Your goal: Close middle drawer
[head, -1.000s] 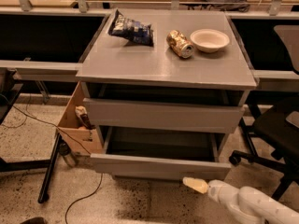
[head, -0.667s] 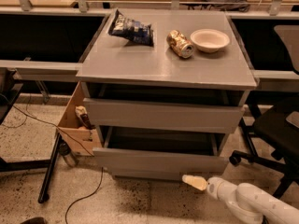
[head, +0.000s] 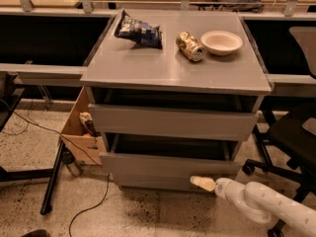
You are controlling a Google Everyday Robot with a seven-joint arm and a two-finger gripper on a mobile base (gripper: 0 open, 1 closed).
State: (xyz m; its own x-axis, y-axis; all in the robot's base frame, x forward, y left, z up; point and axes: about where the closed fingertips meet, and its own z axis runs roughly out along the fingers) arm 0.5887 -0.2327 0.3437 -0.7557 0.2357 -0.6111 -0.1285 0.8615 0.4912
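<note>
We judge the middle drawer [head: 163, 165] stiff, light and handleless, so push its flat front. Our hand [head: 202, 182], fingers wide apart and empty, sits below the worktop's [head: 148, 68] front-right corner.

grey middle drawer [head: 168, 166], cream jaws just below

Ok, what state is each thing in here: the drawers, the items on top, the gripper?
middle drawer: pulled out, not closed.
top drawer: partly open.
lowest drawer: looks shut.
can: lying on its side.
bowl: upright.
chip bag: lying flat, crumpled.
gripper: low, just below the middle drawer's front.
</note>
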